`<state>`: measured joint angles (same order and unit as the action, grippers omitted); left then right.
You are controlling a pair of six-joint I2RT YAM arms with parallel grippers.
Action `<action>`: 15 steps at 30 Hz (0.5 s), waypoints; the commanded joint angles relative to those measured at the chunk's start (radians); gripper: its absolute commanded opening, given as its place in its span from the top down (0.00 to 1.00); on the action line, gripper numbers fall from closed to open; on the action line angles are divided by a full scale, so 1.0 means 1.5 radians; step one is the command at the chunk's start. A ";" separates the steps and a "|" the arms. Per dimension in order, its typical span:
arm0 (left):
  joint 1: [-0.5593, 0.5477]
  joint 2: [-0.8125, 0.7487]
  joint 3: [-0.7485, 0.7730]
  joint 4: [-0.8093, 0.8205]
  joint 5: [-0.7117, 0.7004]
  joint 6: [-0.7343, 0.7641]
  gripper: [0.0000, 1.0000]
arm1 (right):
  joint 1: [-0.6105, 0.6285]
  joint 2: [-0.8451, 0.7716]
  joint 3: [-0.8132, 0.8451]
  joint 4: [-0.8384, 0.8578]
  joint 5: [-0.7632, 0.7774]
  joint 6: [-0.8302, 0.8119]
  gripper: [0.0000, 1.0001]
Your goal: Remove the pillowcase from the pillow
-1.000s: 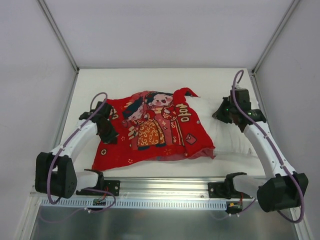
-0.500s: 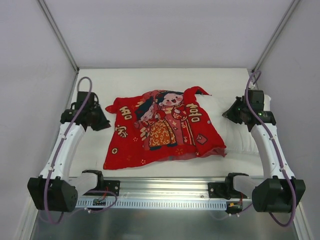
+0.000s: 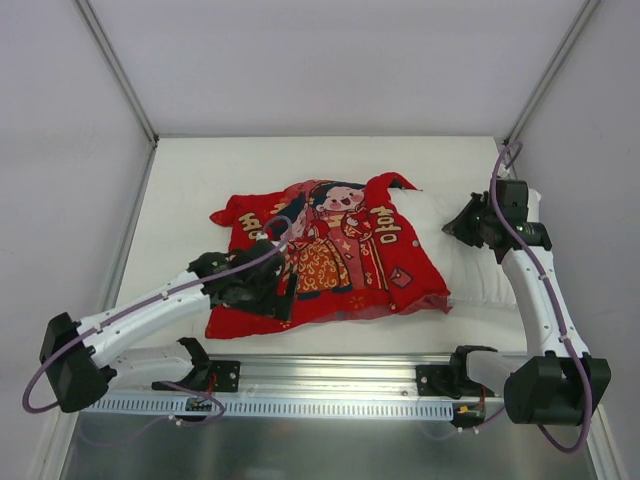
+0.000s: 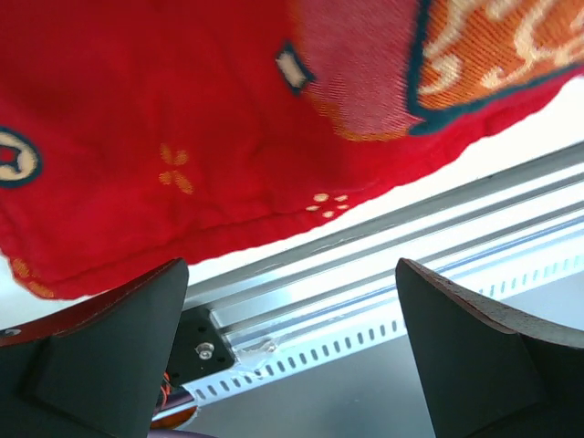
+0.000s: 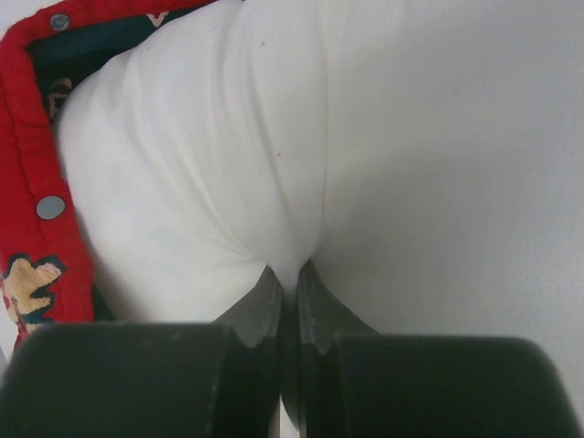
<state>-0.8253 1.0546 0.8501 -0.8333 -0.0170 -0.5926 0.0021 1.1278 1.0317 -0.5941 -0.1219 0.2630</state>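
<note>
— At the left claw (image 4: 289, 265), what is held?
— Nothing; its jaws are spread wide, low over the near edge of the pillowcase (image 4: 182, 109).
— And the right claw (image 5: 290, 278)?
— It is pinched shut on the pillow (image 5: 228, 137), whose right end is bared; the rest is covered, on the table (image 3: 200, 170).

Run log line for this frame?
left gripper: open, over pillowcase near edge | right gripper: shut on pillow | pillowcase: partly off, pillow's right end bare
</note>
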 commanded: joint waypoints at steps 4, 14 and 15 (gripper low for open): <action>-0.111 0.136 0.030 0.067 -0.098 -0.013 0.01 | 0.002 -0.006 -0.004 0.025 -0.053 0.027 0.99; -0.116 0.287 0.033 0.167 -0.170 0.031 0.46 | 0.002 -0.033 -0.012 0.004 -0.038 0.009 0.99; -0.115 0.292 0.034 0.167 -0.185 0.032 0.63 | 0.002 -0.033 -0.012 0.004 -0.038 0.009 0.99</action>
<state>-0.9951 1.4742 0.8822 -0.6216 -0.2058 -0.5617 0.0013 1.1065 1.0164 -0.5896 -0.1436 0.2687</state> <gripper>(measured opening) 0.429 0.049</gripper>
